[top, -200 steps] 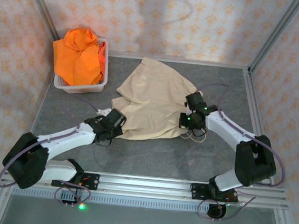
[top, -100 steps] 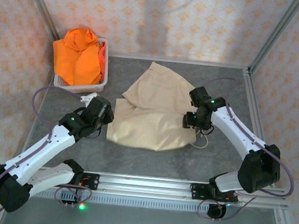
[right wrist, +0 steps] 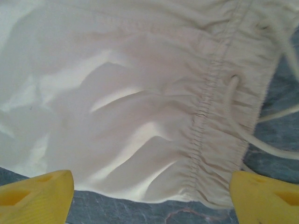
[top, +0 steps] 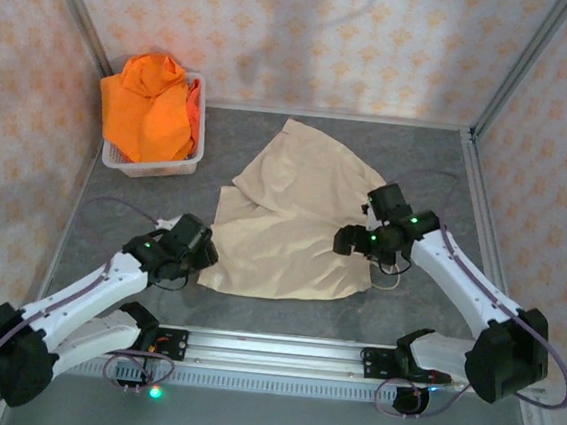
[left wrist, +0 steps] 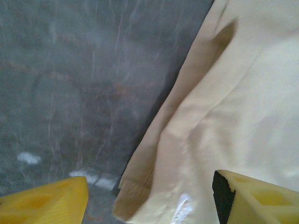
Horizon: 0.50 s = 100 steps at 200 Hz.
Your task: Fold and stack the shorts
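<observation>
Change: both grippers are drawn nearer the front edge; tan shorts [top: 287, 223] are laid flatter, mid-table.
Top view: left gripper [top: 199, 257] is set at the shorts' left corner, right gripper [top: 346, 241] at the waistband [top: 363, 270].
Left wrist: fingers [left wrist: 46, 205] are spread, empty; the cloth corner lies between them.
Right wrist: fingers [right wrist: 32, 196] are parted, empty; the waistband runs away just ahead, nearer the right finger.
</observation>
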Each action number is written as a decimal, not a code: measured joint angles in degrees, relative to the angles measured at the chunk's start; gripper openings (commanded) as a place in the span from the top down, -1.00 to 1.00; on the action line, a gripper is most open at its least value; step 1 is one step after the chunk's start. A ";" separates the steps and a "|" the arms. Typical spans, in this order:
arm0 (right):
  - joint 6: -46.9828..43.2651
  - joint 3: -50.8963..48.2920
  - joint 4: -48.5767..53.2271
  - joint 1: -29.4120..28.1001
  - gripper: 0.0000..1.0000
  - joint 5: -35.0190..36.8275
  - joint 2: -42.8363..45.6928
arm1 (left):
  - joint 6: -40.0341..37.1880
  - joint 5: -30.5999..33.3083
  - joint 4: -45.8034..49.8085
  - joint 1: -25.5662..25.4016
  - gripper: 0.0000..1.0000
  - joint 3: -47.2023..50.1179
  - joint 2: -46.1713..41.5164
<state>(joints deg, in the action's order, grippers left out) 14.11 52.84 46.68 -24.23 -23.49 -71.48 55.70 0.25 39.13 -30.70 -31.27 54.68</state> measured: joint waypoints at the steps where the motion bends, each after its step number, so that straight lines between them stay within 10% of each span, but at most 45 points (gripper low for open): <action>1: 0.09 -0.13 -0.26 0.00 -0.77 -0.11 -0.26 | -0.02 -0.07 0.00 -0.09 -0.52 0.02 0.09; 68: -0.04 15.65 -9.27 4.90 -0.84 -2.69 -22.34 | 0.61 -0.79 -4.31 -4.20 -0.41 0.11 11.28; 100: -0.92 23.61 -11.19 9.64 -0.84 -2.36 -32.28 | 1.22 0.15 -6.08 -4.85 0.14 0.15 15.06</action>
<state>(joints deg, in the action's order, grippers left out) 13.19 76.44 35.48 -14.59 -25.85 -103.77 56.93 0.40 33.06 -35.55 -31.11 69.73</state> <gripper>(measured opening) 0.919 0.525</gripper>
